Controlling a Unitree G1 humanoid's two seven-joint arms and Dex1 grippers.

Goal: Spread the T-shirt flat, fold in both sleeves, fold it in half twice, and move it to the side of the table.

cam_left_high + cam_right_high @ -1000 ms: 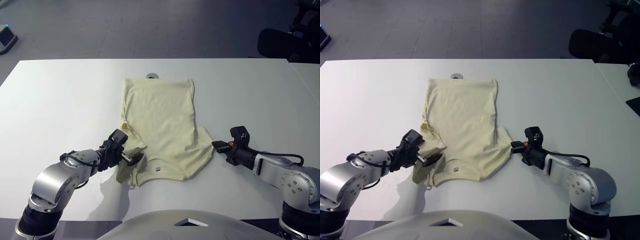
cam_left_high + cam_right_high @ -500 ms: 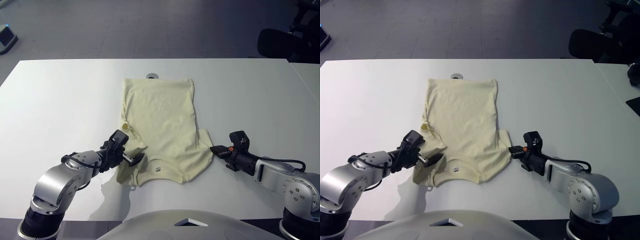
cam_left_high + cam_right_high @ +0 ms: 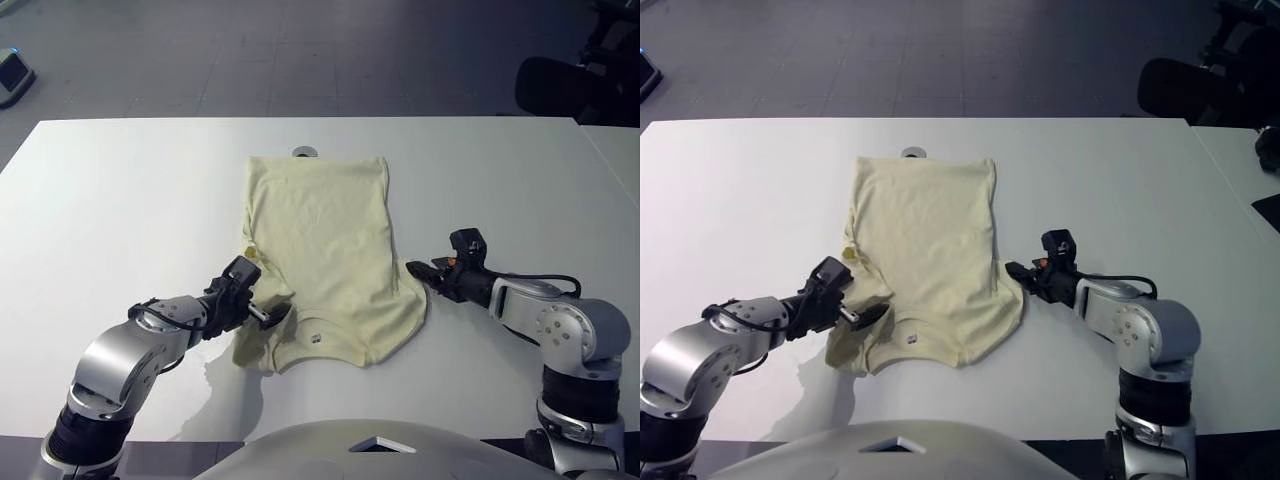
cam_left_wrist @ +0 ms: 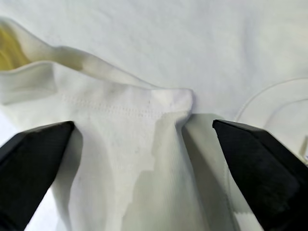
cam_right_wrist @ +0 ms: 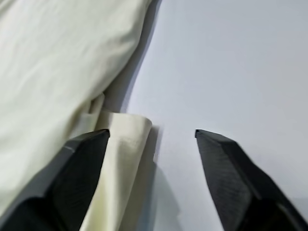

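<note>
Yellow T-shirt (image 3: 320, 230) between splayed left claw (image 3: 272, 316), right claw (image 3: 415, 270)

Pale yellow T-shirt (image 3: 320, 240) lies face-down-or-up unclear, mid-table (image 3: 120, 190), long axis running away from robot. Hem (image 3: 315, 160) at far end, straight and flat. Neckline (image 3: 322, 350) at near end, small tag (image 3: 315, 337) just inside. Body smooth, faint wrinkles. Left sleeve (image 3: 258, 335) crumpled, partly turned over onto body, edge raised. Right sleeve (image 3: 412, 300) short, edge curled over. Not yet folded in half.
</note>
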